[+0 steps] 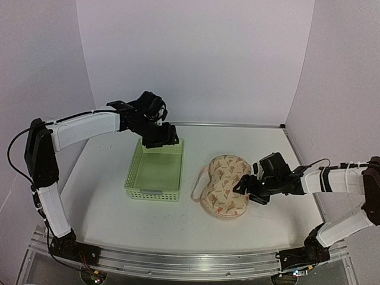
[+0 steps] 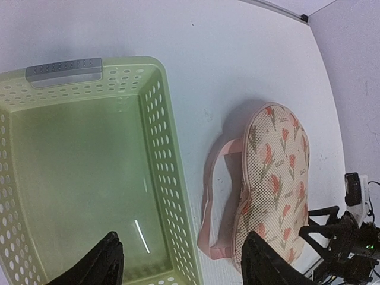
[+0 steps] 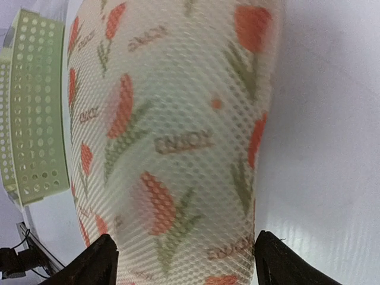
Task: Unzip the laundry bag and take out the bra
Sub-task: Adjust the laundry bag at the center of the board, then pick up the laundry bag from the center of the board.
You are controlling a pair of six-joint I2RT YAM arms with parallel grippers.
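Looking down from above, finds the laundry bag (image 1: 224, 185) flat on the white table (image 1: 107, 202), just right of centre. Shows its pale pink loop (image 1: 198, 185) curving off the left side toward the light green basket (image 1: 152, 193), bag and basket near but apart. Places the left gripper (image 1: 159, 138) above the basket's far end, upper centre-left of the frame. In the left wrist view, part open with nothing between the fingers (image 2: 107, 261) (only basket floor below). Puts the right gripper (image 1: 244, 191) at the bag's right edge. From the right wrist view, sets both black fingers (image 3: 98, 261) at the bottom corners, widely parted, with printed mesh fabric filling the gap. Cannot tell whether pressing on the fabric or merely straddling it.
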